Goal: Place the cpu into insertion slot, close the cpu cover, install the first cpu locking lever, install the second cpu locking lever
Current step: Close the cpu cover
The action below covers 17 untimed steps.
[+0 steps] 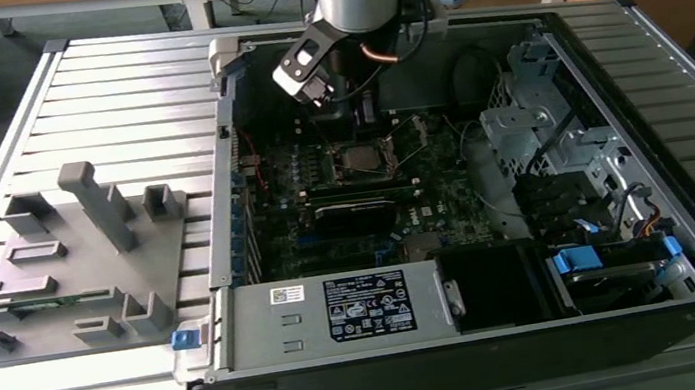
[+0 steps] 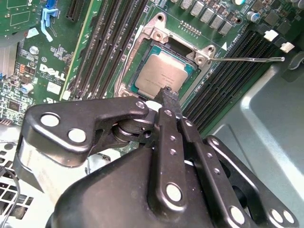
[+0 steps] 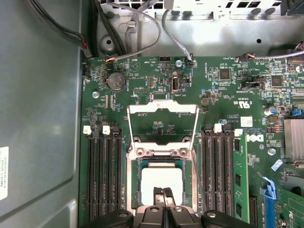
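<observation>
cpu (image 2: pixel 161 73) seated flat in insertion slot (image 2: pixel 151 47) | cpu cover (image 3: pixel 163 108) lies swung open, socket exposed; locking lever (image 2: pixel 247 59) unlatched | gripper (image 2: pixel 166 95) pinched together, empty, tip over cpu edge, contact unclear; probably posed as narrow pusher, not grasp

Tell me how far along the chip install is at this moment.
Done: the chip sits in the socket. In hand: the shut pincer hovers at the chip's edge. Left: the cover stands open, and a lever sticks out unlatched.
</observation>
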{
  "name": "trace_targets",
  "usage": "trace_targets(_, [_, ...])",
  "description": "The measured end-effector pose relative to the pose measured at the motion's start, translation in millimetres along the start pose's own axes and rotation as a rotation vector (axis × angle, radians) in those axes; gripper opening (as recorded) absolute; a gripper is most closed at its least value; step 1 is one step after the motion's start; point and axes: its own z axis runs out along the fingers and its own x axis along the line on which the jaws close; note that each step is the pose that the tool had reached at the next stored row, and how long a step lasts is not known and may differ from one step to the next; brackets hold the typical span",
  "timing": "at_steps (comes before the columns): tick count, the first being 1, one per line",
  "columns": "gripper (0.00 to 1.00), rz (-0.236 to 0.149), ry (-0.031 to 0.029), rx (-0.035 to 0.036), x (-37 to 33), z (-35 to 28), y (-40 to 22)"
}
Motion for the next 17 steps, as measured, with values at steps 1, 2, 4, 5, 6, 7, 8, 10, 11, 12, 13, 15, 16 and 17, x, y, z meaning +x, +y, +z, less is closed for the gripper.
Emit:
trace_targets(1, [0.11, 0.000, 0.0000, -0.0001, 0.0, -0.4, 0.0])
trace_targets(2, [0.11, 0.000, 0.0000, 0.0000, 0.0, -0.7, 0.1])
trace_targets(4, [0.11, 0.000, 0.0000, -0.0001, 0.0, -1.4, 0.1])
trace_targets(5, [0.11, 0.000, -0.0001, 0.0000, 0.0, -1.7, 0.1])
trace_targets(6, [0.11, 0.000, 0.0000, 0.0000, 0.1, -2.0, 0.1])
trace_targets(7, [0.11, 0.000, 0.0000, 0.0000, 0.1, -2.4, 0.1])
trace_targets(8, [0.11, 0.000, 0.0000, -0.0001, 0.1, -2.8, 0.2])
trace_targets(10, [0.11, 0.000, -0.0001, 0.0000, 0.1, -3.5, 0.2])
trace_targets(11, [0.11, 0.000, 0.0000, 0.0000, 0.1, -3.8, 0.2])
trace_targets(12, [0.11, 0.000, 0.0000, 0.0000, 0.1, -4.1, 0.3])
trace_targets(13, [0.11, 0.000, 0.0000, 0.0000, 0.1, -4.4, 0.3])
trace_targets(15, [0.11, 0.000, 0.0001, -0.0001, 0.2, -5.1, 0.3])
trace_targets(16, [0.11, 0.000, 0.0000, 0.0000, 0.2, -5.5, 0.3])
trace_targets(17, [0.11, 0.000, 0.0000, 0.0000, 0.2, -5.8, 0.3])
